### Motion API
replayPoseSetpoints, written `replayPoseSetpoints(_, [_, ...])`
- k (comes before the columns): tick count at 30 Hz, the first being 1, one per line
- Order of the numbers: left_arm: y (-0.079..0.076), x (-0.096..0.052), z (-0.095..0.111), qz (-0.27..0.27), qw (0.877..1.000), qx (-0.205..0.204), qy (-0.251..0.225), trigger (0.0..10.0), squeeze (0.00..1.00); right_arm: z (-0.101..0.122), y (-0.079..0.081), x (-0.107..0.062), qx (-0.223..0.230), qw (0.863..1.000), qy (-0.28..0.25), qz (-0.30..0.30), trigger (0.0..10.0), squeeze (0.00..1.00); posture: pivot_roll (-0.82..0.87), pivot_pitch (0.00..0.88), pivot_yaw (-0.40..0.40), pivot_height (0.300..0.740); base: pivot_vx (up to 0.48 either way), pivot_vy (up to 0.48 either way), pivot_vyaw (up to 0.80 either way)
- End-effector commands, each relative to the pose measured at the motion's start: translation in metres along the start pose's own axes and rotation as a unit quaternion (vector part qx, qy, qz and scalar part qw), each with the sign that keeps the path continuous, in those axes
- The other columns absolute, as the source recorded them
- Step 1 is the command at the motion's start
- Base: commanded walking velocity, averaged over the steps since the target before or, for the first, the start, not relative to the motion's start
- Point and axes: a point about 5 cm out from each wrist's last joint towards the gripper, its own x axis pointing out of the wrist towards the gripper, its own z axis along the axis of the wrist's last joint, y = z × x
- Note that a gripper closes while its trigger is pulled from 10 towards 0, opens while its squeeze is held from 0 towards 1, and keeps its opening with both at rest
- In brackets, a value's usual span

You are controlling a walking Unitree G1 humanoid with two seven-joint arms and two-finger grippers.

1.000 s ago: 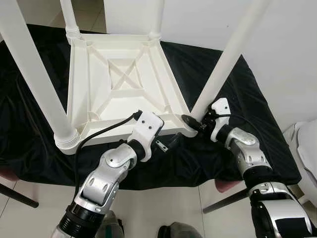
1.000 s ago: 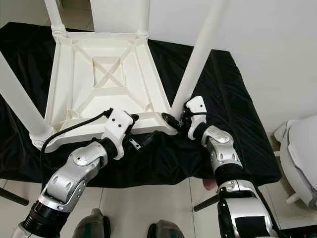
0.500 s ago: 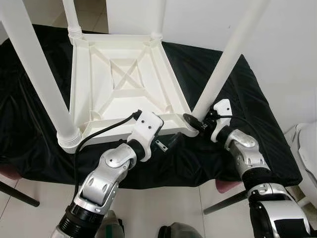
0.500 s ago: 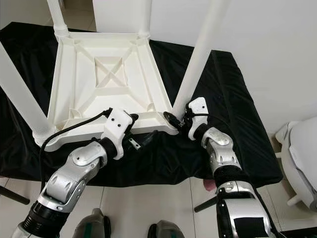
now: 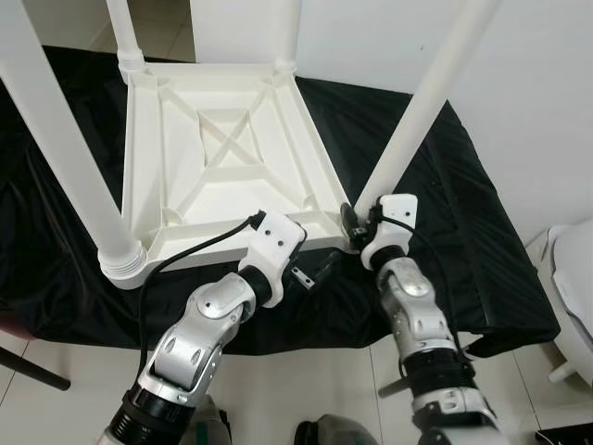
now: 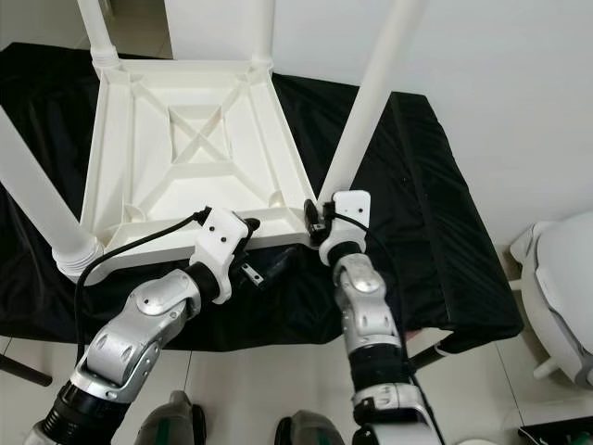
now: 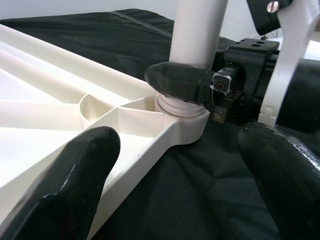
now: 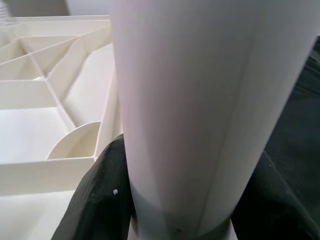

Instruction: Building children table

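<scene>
Table point(image 5: 218, 158): white plastic, upside down on black cloth point(image 5: 445, 232), underside ribs up, four legs standing in corner sockets.

Near-right leg point(image 5: 417, 111): seated in its corner socket, leaning up and away.

Right gripper point(image 5: 357, 227): clamped round base of that leg, one finger point(image 7: 182, 82) across leg just above socket collar. Forearm swung in from the right over the last second, now near-vertical below the corner; grip kept. Likely a twist or push to seat the leg fully.

Left gripper point(image 5: 310, 273): spread wide, holding nothing, just off table's near edge, aimed at same corner. Unmoved.

Assembly judged near complete.
</scene>
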Motion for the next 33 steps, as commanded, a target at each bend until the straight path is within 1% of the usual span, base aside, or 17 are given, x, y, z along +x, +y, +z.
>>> replayPoseSetpoints(1, [-0.004,0.001,0.002,-0.005,1.0,-0.001,-0.001,10.0,0.0,-0.004,0.002,-0.003,-0.001,1.0,0.014,-0.012,10.0,0.0,-0.01,0.013,-0.093,0.74,0.0,0.0,0.0])
replayPoseSetpoints(2, [-0.004,0.001,0.002,-0.005,1.0,-0.002,-0.001,10.0,0.0,-0.004,0.005,-0.004,0.002,1.0,0.016,-0.006,10.0,0.0,-0.01,0.012,-0.094,0.74,0.0,0.0,0.0])
replayPoseSetpoints(3, [-0.004,0.001,0.001,-0.006,1.0,-0.002,-0.001,10.0,0.0,-0.002,0.005,-0.004,0.004,1.0,0.015,-0.007,10.0,0.1,-0.01,0.01,-0.096,0.74,0.0,0.0,0.0])
replayPoseSetpoints(4, [-0.005,0.001,0.001,-0.006,1.0,-0.003,-0.001,10.0,0.0,-0.001,0.004,-0.005,0.012,1.0,0.013,-0.008,10.0,1.0,-0.01,0.01,-0.096,0.74,0.0,0.0,0.0])
replayPoseSetpoints(10, [-0.004,0.002,0.001,-0.005,1.0,-0.002,-0.002,10.0,0.0,0.011,-0.007,-0.002,0.007,1.0,-0.005,-0.002,10.0,1.0,-0.02,0.003,-0.099,0.74,0.0,0.0,0.0])
replayPoseSetpoints(12, [-0.005,0.002,0.001,-0.006,1.0,-0.002,-0.002,10.0,0.0,0.015,-0.012,-0.001,0.002,0.999,-0.008,0.035,10.0,1.0,-0.02,0.001,-0.101,0.74,0.0,0.0,0.0])
replayPoseSetpoints(13, [-0.005,0.002,0.001,-0.006,1.0,-0.002,-0.002,10.0,0.0,0.015,-0.012,-0.001,0.002,0.999,-0.008,0.035,10.0,1.0,-0.02,0.001,-0.101,0.74,0.0,0.0,0.0])
replayPoseSetpoints(15, [-0.005,0.002,0.001,-0.006,1.0,-0.001,-0.002,10.0,0.0,0.017,-0.015,0.0,0.0,0.997,-0.005,0.072,10.0,1.0,-0.02,0.0,-0.099,0.74,0.0,0.0,0.0])
replayPoseSetpoints(16, [-0.005,0.002,0.001,-0.006,1.0,-0.001,-0.002,10.0,0.0,0.017,-0.015,0.0,0.0,0.997,-0.005,0.072,10.0,1.0,-0.02,0.0,-0.099,0.74,0.0,0.0,0.0])
replayPoseSetpoints(18, [-0.005,0.002,0.001,-0.007,1.0,-0.001,-0.002,10.0,0.0,0.019,-0.017,0.001,-0.01,0.991,0.002,0.131,10.0,1.0,-0.02,0.0,-0.1,0.74,0.0,0.0,0.0])
replayPoseSetpoints(19, [-0.005,0.003,0.001,-0.007,1.0,-0.001,-0.002,10.0,0.0,0.019,-0.019,0.001,-0.019,0.987,0.008,0.161,10.0,0.2,-0.02,0.0,-0.098,0.74,0.0,0.0,0.0])
replayPoseSetpoints(22, [-0.005,0.003,0.001,-0.007,1.0,-0.001,-0.002,10.0,0.0,0.018,-0.02,0.001,-0.026,0.984,0.012,0.178,10.0,0.2,-0.02,0.0,-0.098,0.74,0.0,0.0,0.0])
replayPoseSetpoints(23, [-0.005,0.003,0.001,-0.008,1.0,-0.001,-0.002,10.0,0.0,0.02,-0.021,0.0,-0.035,0.979,0.007,0.2,10.0,0.0,-0.02,0.0,-0.099,0.74,0.0,0.0,0.0])
replayPoseSetpoints(26, [-0.004,0.003,0.001,-0.008,1.0,-0.001,-0.002,10.0,0.0,0.02,-0.035,0.006,-0.068,0.958,0.019,0.278,10.0,0.0,-0.02,0.0,-0.093,0.74,0.0,0.0,0.0])
replayPoseSetpoints(27, [-0.004,0.003,0.001,-0.008,1.0,-0.001,-0.002,10.0,0.0,0.02,-0.035,0.006,-0.068,0.958,0.019,0.278,10.0,0.0,-0.02,0.0,-0.093,0.74,0.0,0.0,0.0])
replayPoseSetpoints(28, [-0.004,0.003,0.002,-0.008,1.0,0.0,-0.002,10.0,0.0,0.02,-0.038,0.008,-0.074,0.954,0.024,0.29,10.0,0.0,-0.02,0.0,-0.093,0.74,0.0,0.0,0.0])
replayPoseSetpoints(33, [-0.003,0.004,0.003,-0.006,1.0,0.0,-0.004,10.0,0.0,0.014,-0.044,0.014,-0.092,0.944,0.043,0.314,10.0,0.0,-0.02,0.0,-0.093,0.74,0.0,0.0,0.0])
